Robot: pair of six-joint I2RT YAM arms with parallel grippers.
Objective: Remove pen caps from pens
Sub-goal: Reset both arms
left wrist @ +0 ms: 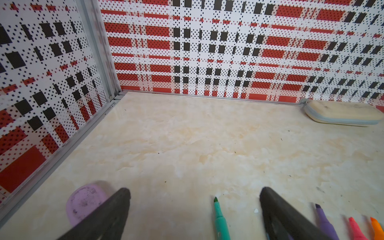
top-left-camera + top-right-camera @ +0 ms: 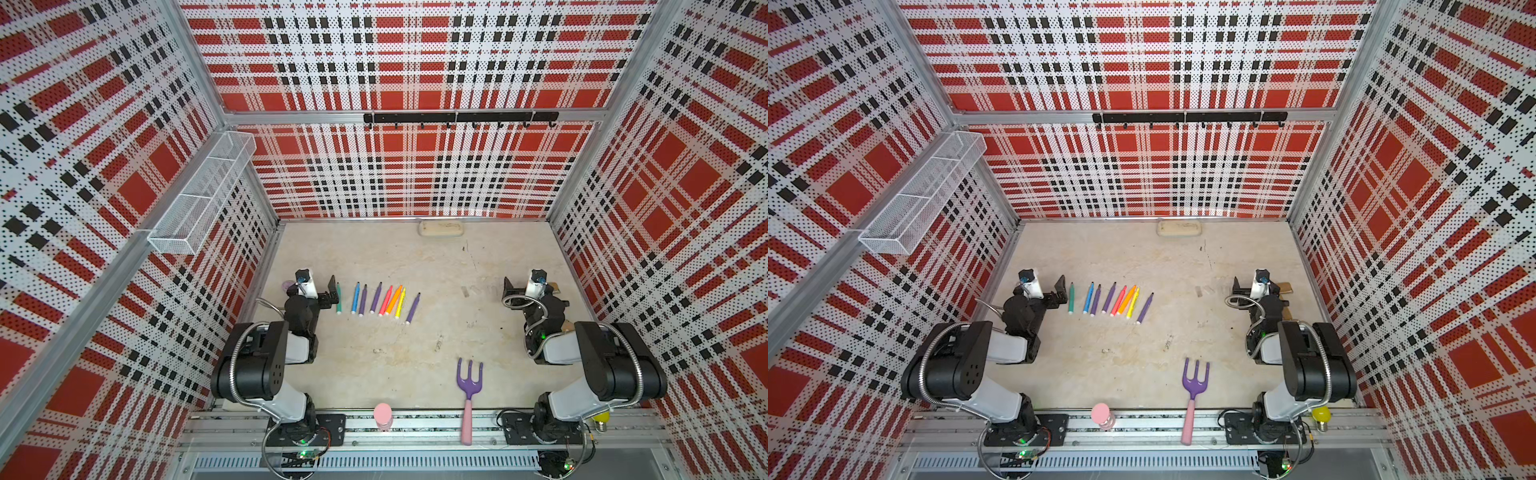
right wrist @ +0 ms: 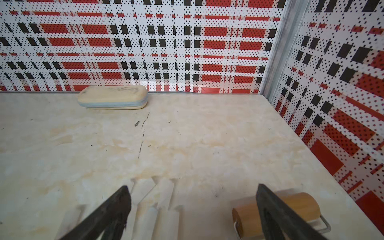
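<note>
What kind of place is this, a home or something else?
Probably a robot test cell: left arm and right arm mounted on an aluminium rail, plaid panel walls on three sides, pens lined up on the tabletop.

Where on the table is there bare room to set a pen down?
Widest bare patch: between the pens and the pale case at the back. Another: nearer the front, between the left arm and the garden fork. Crowded: the pen row beside the left hand, and the clear caps by the right hand.
</note>
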